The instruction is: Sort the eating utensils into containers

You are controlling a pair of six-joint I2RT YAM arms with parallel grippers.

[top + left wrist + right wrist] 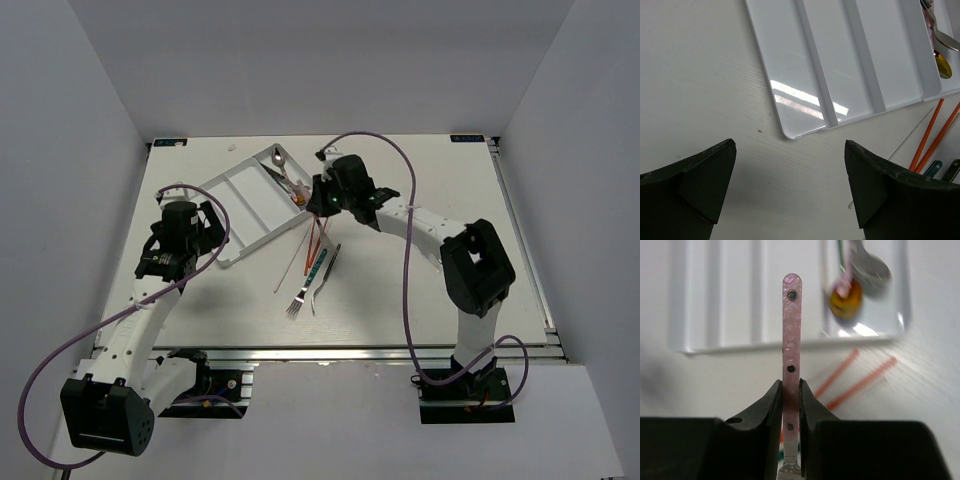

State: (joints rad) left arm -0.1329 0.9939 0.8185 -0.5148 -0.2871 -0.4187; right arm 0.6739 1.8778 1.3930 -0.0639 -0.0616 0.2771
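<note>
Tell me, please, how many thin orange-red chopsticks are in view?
2. Both thin orange-red chopsticks lie side by side on the white table, beside the flat white plastic tray; the right arm may hide others.

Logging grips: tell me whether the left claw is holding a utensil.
No, the left claw stands wide open with nothing in it.

I count one white tray (790,75), with four long compartments showing in my left wrist view. Three spoons lie in it, two silver spoons (871,269) and one golden spoon (845,301). Outside the tray I count two orange-red chopsticks (926,134), at least one thin pale chopstick (293,264), one teal-handled fork (307,286), one slim dark utensil (333,258), and one pink-handled utensil (791,335) whose head is silver.
</note>
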